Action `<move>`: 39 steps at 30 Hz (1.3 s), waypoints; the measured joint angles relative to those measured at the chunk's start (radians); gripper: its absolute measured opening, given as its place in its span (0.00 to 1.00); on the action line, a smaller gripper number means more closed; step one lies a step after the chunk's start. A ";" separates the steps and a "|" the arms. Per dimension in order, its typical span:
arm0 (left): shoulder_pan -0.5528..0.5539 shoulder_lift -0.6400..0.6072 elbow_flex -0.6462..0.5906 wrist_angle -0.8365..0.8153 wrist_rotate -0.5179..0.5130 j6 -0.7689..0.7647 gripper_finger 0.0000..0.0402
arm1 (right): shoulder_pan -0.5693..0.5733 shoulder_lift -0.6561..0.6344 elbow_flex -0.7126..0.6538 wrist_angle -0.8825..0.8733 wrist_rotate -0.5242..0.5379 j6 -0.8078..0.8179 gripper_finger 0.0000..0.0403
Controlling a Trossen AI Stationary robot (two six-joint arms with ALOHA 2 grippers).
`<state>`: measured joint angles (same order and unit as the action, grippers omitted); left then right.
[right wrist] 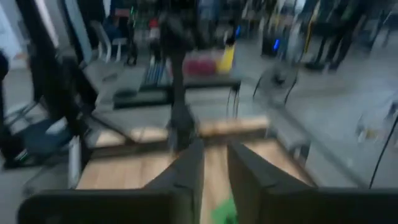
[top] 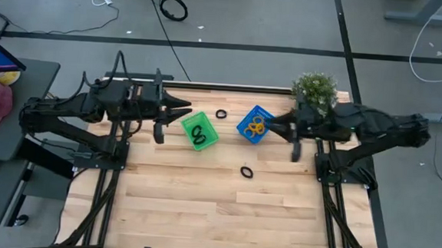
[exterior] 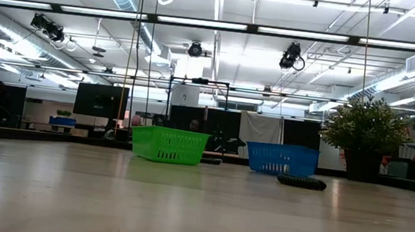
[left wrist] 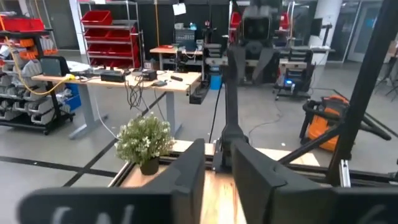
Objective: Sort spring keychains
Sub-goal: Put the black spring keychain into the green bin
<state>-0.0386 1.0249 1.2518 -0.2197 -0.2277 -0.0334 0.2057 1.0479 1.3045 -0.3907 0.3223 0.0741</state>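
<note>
Sorting looked mostly done, judging by how things lay. Green basket sat near the far edge of the desk, left of centre, w/ black spring keychains inside, approx 2 as far as the high view showed. Blue basket stood beside it to the right, also near the far edge, holding orange spring keychains; they overlapped in a clump, maybe 3, exact count unclear.

Left to do: 2 loose black keychains on bare wood. One lay between the 2 baskets, close to the far edge. The other lay near desk centre, well apart from both baskets. Both prob. belong in the green one.

Left tool hovered just beside the green basket, toward the far-left corner; fingers apart by a narrow gap, nothing held. Right tool sat just beside the blue basket on its right side; fingers likewise slightly apart, empty.

Totals: 2 baskets, 2 arms, 1 potted plant at the far-right corner.
</note>
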 joint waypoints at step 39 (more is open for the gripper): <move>-0.005 -0.050 0.000 -0.185 -0.067 0.001 0.04 | -0.165 0.670 0.063 -0.561 -0.391 -0.384 0.36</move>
<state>-0.0437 0.9745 1.2518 -0.4049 -0.2951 -0.0327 0.0406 1.7178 1.3673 -0.9520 -0.0685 -0.3095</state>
